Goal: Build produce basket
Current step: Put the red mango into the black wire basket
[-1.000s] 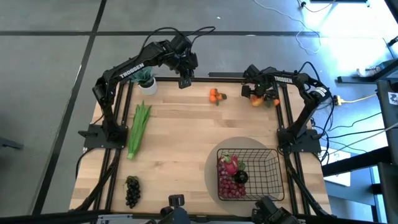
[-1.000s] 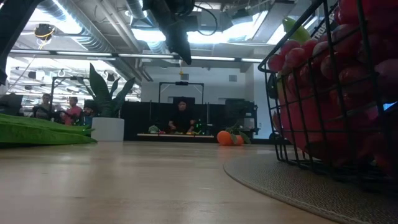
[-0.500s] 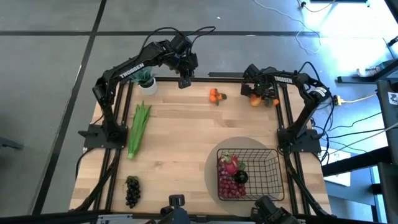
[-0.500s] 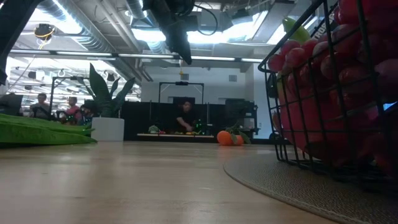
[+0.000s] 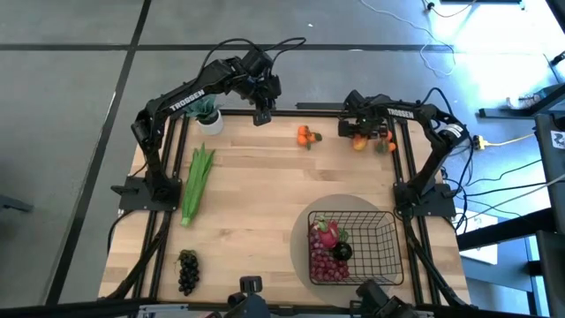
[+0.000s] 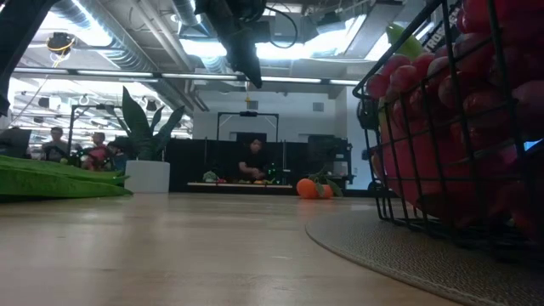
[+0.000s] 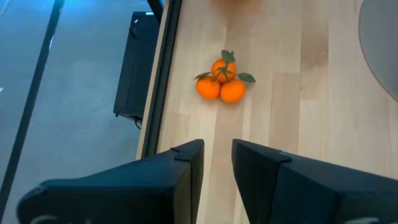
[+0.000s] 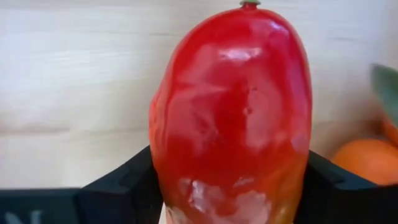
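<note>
Red mango point(image 8: 233, 112) fills the right wrist view, seated between the right gripper's point(image 8: 233, 186) two dark fingers point(image 8: 118, 186), which press its sides; part of a tangerine point(image 8: 364, 163) shows just beside it.

High view: right gripper point(image 5: 360, 134) sits at the table's point(image 5: 256, 203) far right corner, pinching the mango point(image 5: 359, 141). Left gripper point(image 5: 262, 113) hangs over the far edge, left of centre. Tangerine cluster point(image 5: 305, 135) lies between the two grippers on the far side. Green stalk point(image 5: 198, 182) lies along the left side; dark grapes point(image 5: 187, 269) at the near left. Basket point(image 5: 380, 252) sits near right on a round mat point(image 5: 300, 238), holding a dragon fruit point(image 5: 327, 232) and purple grapes point(image 5: 325, 265).

Low view: basket point(image 6: 408, 170) looms at the right, fruit behind its mesh. Tangerines point(image 6: 310, 188) far off; stalk point(image 6: 51, 180) at the left. People sit in the room beyond.

Left wrist view: left gripper point(image 7: 214, 158) fingers stand close, a narrow gap between them, holding nothing. Tangerines point(image 7: 222, 82) lie ahead on the wood.
</note>
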You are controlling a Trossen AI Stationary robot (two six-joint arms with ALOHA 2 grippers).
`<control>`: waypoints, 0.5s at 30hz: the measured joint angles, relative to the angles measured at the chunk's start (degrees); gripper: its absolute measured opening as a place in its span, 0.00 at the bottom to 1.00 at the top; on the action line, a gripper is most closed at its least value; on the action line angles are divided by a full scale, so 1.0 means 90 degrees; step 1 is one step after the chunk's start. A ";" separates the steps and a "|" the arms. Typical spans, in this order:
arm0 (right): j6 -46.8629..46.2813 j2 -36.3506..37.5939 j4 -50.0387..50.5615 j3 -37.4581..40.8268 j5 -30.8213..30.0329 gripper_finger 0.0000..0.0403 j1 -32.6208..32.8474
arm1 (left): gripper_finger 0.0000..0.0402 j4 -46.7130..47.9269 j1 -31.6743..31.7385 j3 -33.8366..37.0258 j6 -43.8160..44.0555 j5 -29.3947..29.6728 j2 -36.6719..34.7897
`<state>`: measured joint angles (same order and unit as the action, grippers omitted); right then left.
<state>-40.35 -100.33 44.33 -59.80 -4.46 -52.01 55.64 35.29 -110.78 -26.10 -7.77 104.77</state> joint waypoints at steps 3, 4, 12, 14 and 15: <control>0.0181 0.0000 0.0234 -0.0285 0.0064 0.58 0.0216 | 0.18 0.0001 0.0000 0.0000 0.0001 0.0002 0.0000; 0.0231 0.0000 0.0387 -0.0389 0.0065 0.58 0.0299 | 0.18 0.0002 0.0000 0.0000 0.0001 0.0002 0.0000; 0.0995 0.0000 0.2145 -0.1767 0.0129 0.58 0.1097 | 0.18 0.0007 0.0083 0.0000 0.0000 0.0002 0.0000; 0.1029 0.0000 0.2679 -0.2147 0.0117 0.58 0.1336 | 0.18 0.0010 0.0128 0.0000 0.0000 0.0003 0.0000; 0.1033 0.0000 0.2891 -0.2332 0.0102 0.58 0.1461 | 0.18 0.0012 0.0152 0.0000 0.0000 0.0003 0.0000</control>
<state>-31.05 -100.33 70.35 -80.78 -3.54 -38.86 55.75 36.65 -110.78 -26.11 -7.74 104.77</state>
